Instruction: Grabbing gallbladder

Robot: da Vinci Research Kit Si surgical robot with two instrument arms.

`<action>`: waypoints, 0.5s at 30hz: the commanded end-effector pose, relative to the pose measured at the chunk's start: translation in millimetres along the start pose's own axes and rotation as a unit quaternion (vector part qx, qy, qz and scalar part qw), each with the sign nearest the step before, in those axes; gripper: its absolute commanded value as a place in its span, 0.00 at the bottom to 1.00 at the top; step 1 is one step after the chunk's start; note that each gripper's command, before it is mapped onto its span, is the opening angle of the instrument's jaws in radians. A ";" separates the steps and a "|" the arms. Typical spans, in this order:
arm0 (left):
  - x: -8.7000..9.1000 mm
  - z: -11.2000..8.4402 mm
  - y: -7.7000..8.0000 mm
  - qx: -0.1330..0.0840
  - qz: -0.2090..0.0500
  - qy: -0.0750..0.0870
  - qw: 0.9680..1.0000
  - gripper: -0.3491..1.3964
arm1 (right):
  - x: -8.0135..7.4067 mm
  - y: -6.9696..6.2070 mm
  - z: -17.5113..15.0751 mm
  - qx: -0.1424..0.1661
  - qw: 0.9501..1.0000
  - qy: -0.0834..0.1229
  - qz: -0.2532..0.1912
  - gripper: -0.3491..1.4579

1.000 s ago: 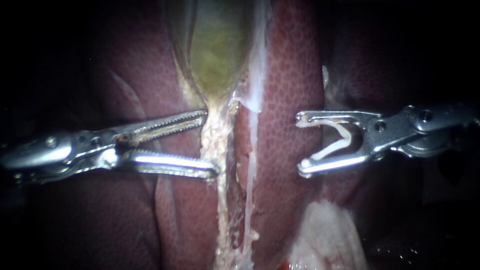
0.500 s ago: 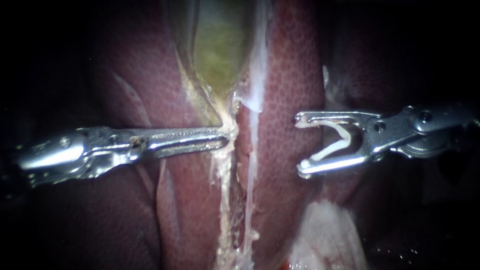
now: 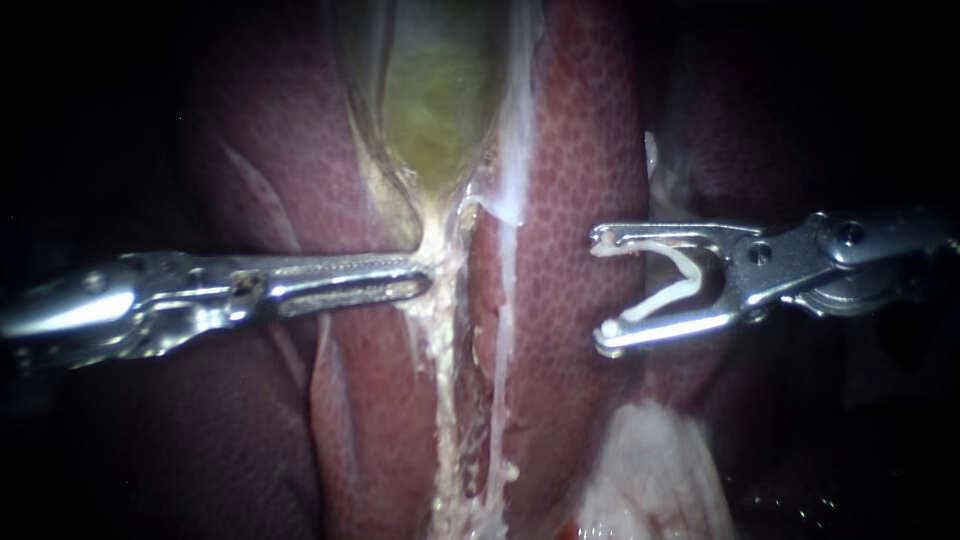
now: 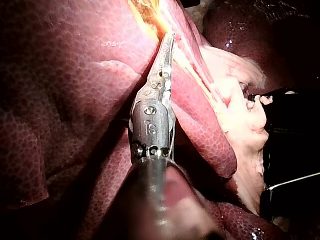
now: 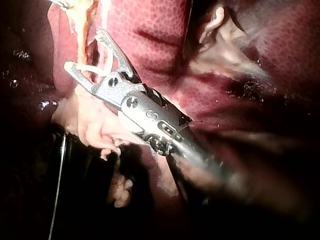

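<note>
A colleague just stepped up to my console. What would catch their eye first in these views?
The greenish gallbladder glows at the endoscope view's top centre between red liver lobes, with my left instrument clamped on its narrow, pale lower end. Opposite, my right instrument hovers in front of the liver, its jaws wide apart around a white clip that touches both.

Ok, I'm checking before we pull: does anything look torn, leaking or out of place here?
Nothing spilled or torn open. The left instrument grips the gallbladder at its narrow lower end; the pale strand below it looks ragged. The right instrument holds a white clip over the liver, gripping no tissue.
</note>
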 end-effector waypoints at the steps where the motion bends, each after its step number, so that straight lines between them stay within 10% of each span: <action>1: -0.5 -0.7 0.2 -0.001 -0.002 -0.004 1.000 0.00 | 0.0 0.0 0.0 0.000 1.000 0.000 0.000 0.50; 15: -6.2 -7.5 2.4 -0.026 -0.014 -0.041 0.999 0.00 | 0.0 0.1 0.0 0.000 1.000 0.000 0.000 0.50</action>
